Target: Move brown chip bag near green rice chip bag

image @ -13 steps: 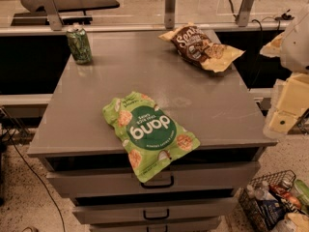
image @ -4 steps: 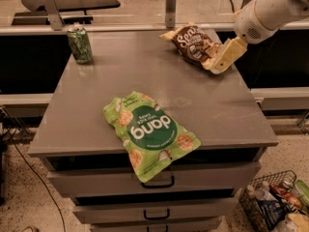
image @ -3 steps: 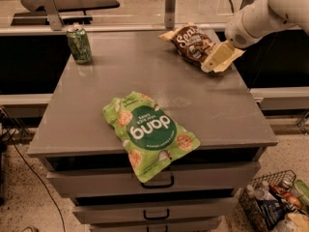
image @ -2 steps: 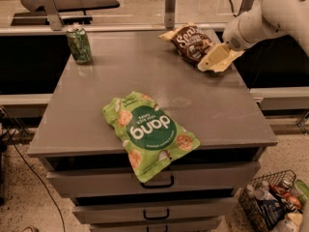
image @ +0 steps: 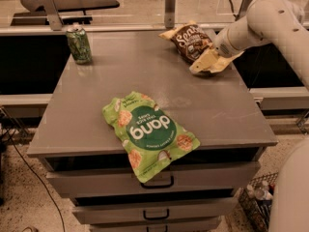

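Camera view: brown chip bag (image: 189,40) lies at the back right of the grey cabinet top (image: 217,110). White arm's gripper (image: 208,63) sits at that bag's front-right end; whether it is open or closed cannot be told. Green rice chip bag (image: 149,132) lies well apart, overhanging the front edge. 1 green can (image: 78,43) stands back left.
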{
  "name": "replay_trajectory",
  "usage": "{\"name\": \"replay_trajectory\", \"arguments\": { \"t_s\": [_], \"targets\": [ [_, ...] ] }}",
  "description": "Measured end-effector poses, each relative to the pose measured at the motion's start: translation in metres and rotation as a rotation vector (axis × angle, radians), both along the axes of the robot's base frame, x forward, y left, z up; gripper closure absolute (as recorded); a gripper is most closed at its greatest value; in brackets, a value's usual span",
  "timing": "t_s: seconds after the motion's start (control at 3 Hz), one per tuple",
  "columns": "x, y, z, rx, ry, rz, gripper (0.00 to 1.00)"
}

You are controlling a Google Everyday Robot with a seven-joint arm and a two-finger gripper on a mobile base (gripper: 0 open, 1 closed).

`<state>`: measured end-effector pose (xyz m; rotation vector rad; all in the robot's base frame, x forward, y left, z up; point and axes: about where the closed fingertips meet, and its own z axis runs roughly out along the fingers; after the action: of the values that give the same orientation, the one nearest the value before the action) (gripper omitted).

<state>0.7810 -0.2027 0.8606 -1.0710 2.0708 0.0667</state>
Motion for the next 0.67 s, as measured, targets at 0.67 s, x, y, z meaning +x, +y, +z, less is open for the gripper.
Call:
{"name": "replay_trajectory", "arguments": {
  "t_s": [0.67],
  "targets": [
    [-0.0028,0.006,0.0018,-0.003,0.016,0.024,0.62]
  ]
}}
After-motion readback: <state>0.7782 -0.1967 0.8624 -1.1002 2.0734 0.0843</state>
